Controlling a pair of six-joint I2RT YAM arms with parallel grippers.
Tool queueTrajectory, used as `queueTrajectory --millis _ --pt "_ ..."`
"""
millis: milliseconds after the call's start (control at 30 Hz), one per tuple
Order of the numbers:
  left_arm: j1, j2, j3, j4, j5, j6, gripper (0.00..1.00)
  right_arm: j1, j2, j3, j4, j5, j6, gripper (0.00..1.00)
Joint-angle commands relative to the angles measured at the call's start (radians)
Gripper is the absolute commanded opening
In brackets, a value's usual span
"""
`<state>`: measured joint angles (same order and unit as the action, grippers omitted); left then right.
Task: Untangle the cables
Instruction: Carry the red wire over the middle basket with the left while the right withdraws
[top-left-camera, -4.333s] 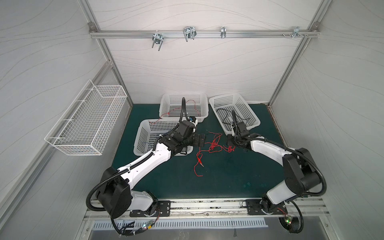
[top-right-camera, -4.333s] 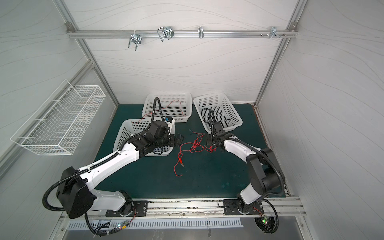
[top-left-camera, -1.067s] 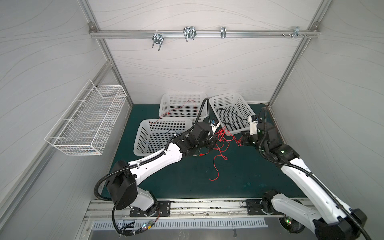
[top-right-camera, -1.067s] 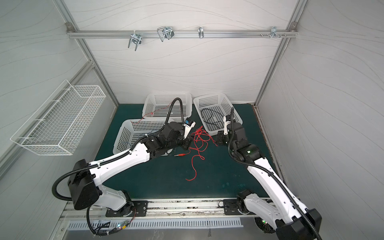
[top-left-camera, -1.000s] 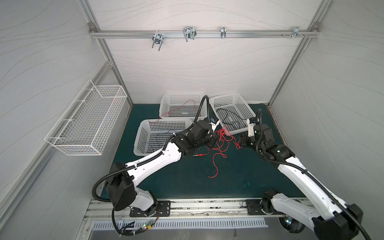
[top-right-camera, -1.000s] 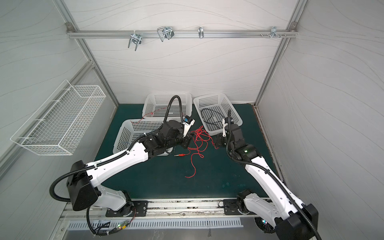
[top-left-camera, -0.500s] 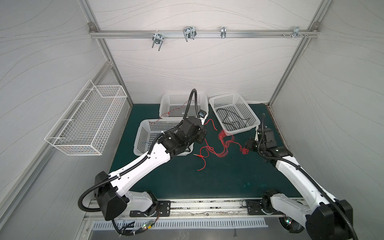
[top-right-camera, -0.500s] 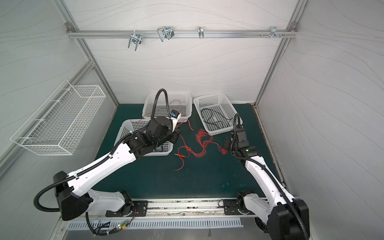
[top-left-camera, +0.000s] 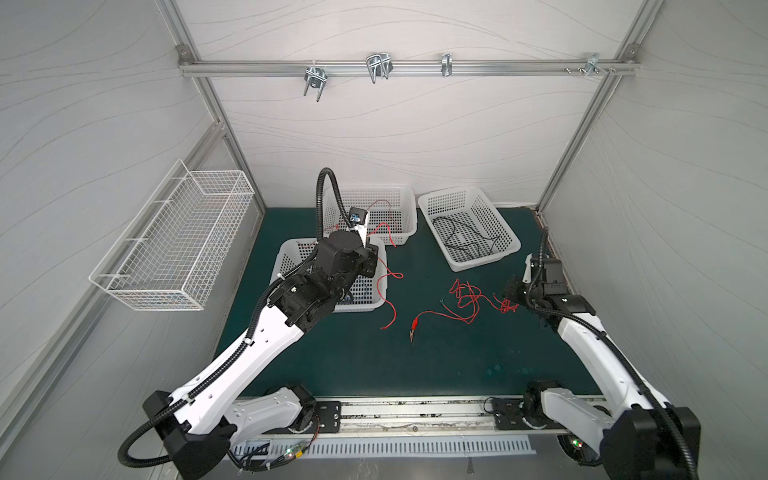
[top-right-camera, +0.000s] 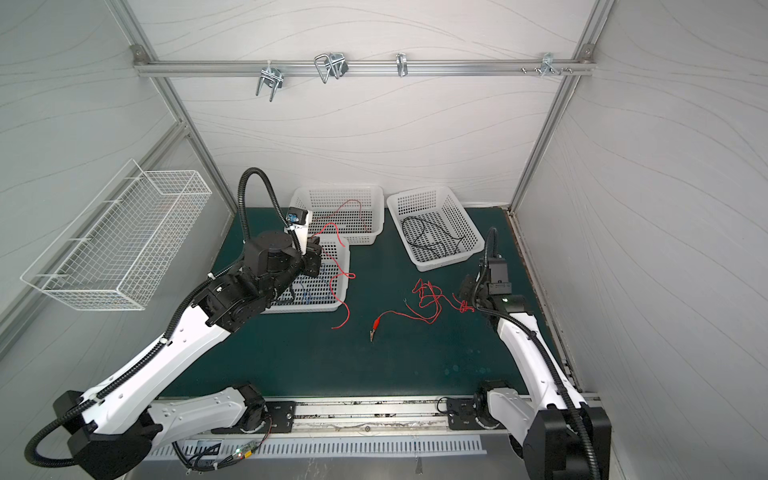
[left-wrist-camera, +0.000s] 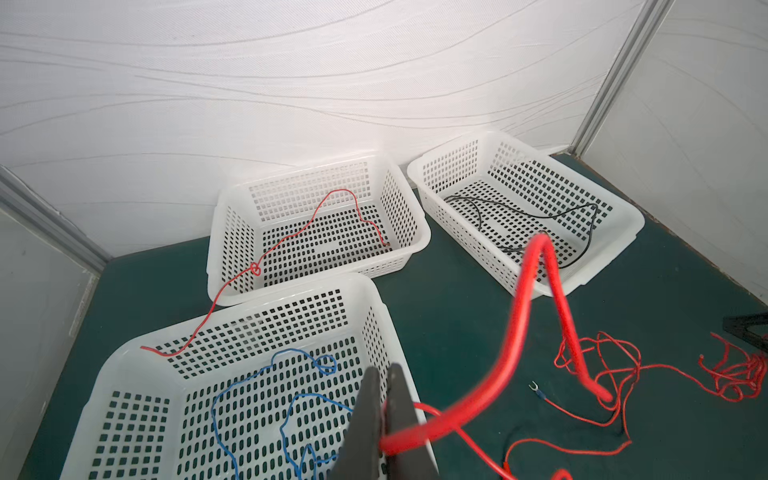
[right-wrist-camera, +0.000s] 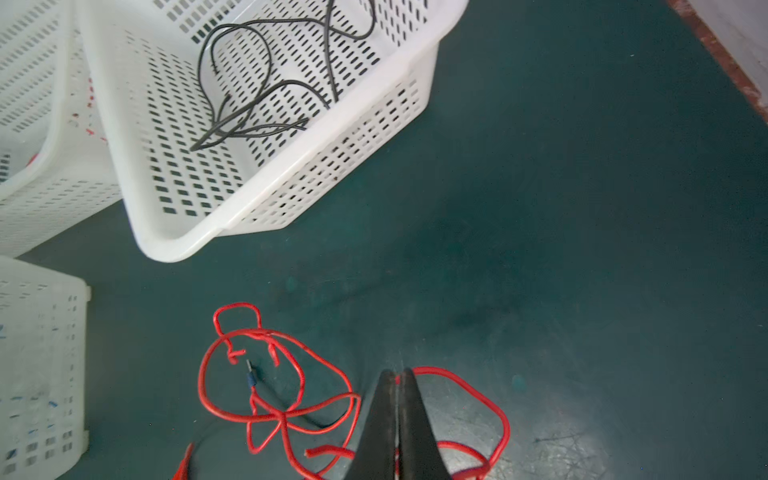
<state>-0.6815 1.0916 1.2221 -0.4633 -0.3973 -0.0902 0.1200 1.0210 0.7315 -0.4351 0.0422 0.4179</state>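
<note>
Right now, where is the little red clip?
In both top views the red clip lies on the green mat near the middle, right of the blue-wire basket and left of the red tangle.

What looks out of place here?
One red wire spills out of the back basket, its end resting on the front basket's rim. A knotted red tangle lies on the green mat, one strand pinched in the right gripper.
</note>
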Motion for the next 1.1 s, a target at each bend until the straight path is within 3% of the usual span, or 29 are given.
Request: queueTrajectory --millis 0,167,400,833,1067 --pt "0.010 -0.002 0.013 0.019 -0.019 -0.015 0.00 -0.002 -0.027 0.003 0.045 -0.089 -0.007 0.00" --pt "0.071 0.087 0.092 -0.009 0.012 -0.035 0.00 -0.003 -0.058 -0.006 0.064 -0.176 -0.005 0.00" --pt "0.229 0.301 0.243 -0.036 0.115 -0.145 0.00 0.004 -0.108 -0.030 0.050 -0.235 -0.005 0.00" --pt "0.367 0.770 0.699 -0.058 0.204 -0.340 0.00 0.015 -0.160 -0.053 -0.001 -0.254 -0.013 0.00" --pt "0.403 0.908 0.775 0.091 0.106 -0.448 0.00 0.024 -0.225 -0.057 -0.062 -0.244 -0.006 0.00"
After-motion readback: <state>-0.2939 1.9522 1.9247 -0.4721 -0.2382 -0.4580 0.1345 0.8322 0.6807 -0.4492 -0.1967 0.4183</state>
